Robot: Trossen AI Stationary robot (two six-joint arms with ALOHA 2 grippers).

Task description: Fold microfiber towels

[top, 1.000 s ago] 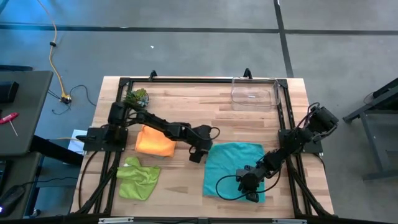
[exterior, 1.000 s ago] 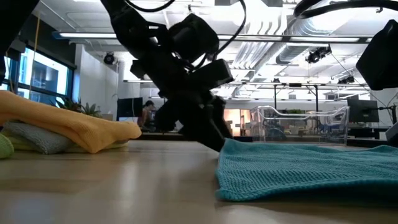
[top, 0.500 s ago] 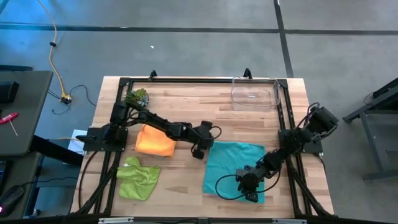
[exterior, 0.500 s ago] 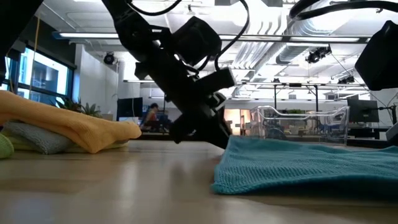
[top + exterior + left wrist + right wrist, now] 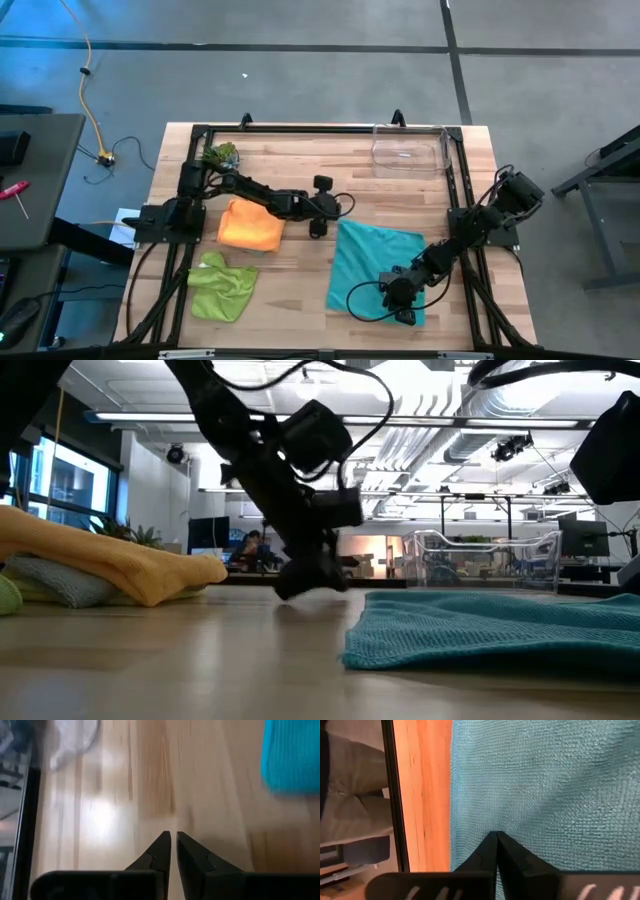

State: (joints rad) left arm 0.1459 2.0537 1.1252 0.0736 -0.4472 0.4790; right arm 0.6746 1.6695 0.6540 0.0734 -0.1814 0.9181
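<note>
My left pincer (image 5: 318,228) is nearly shut on nothing, over bare table (image 5: 300,290); the teal towel (image 5: 375,270) lies flat just beside it. My right pincer (image 5: 404,315), closed, rests on that towel's near edge. I'd re-open left and take the far corner squarely.
</note>
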